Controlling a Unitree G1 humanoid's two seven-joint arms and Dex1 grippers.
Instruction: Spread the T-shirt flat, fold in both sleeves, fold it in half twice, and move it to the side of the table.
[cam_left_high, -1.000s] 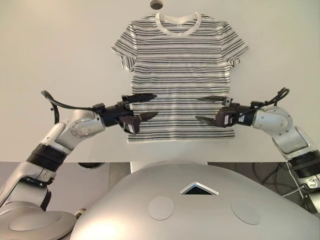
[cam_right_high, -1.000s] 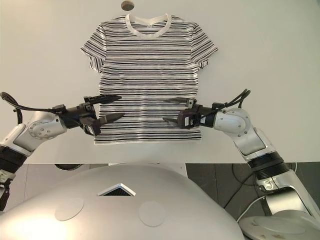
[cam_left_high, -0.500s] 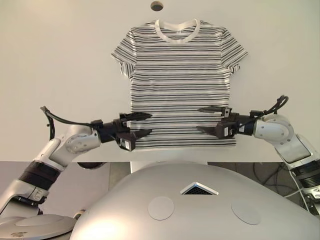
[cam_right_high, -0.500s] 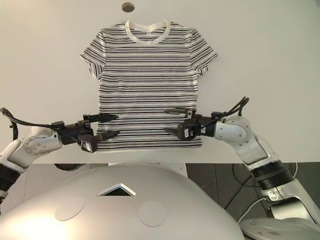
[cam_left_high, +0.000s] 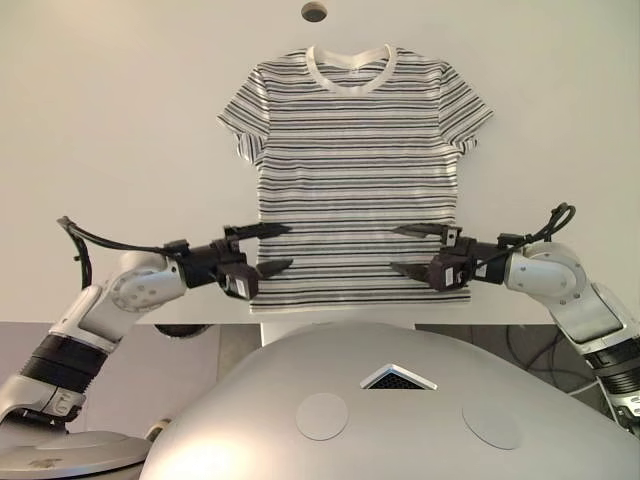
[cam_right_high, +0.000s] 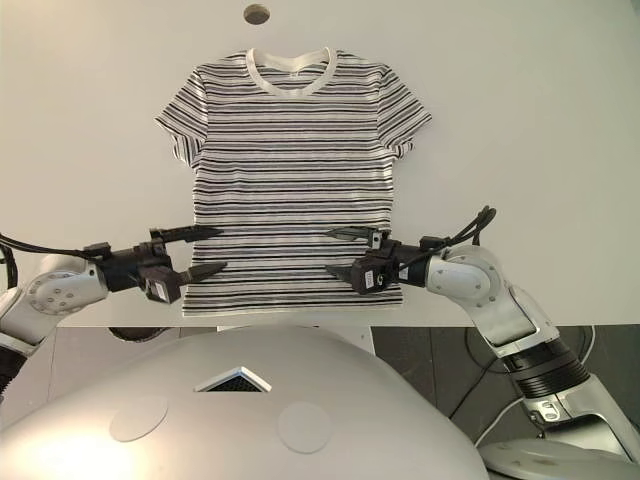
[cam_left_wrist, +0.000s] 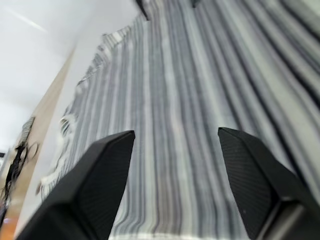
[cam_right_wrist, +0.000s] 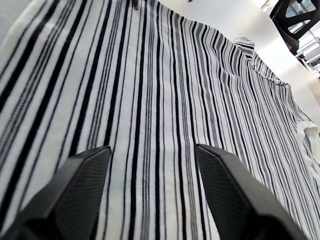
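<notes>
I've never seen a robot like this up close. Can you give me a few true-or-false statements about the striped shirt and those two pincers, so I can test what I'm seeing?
1. The T-shirt lies spread flat on the table. True.
2. The left pincer is clamped on the cloth. False: its fingers stand apart and hold nothing.
3. The right pincer is open, over the lower part of the shirt. True.
4. The collar points toward the robot. False: the collar is at the far end, and the hem is the edge nearest the robot.
</notes>
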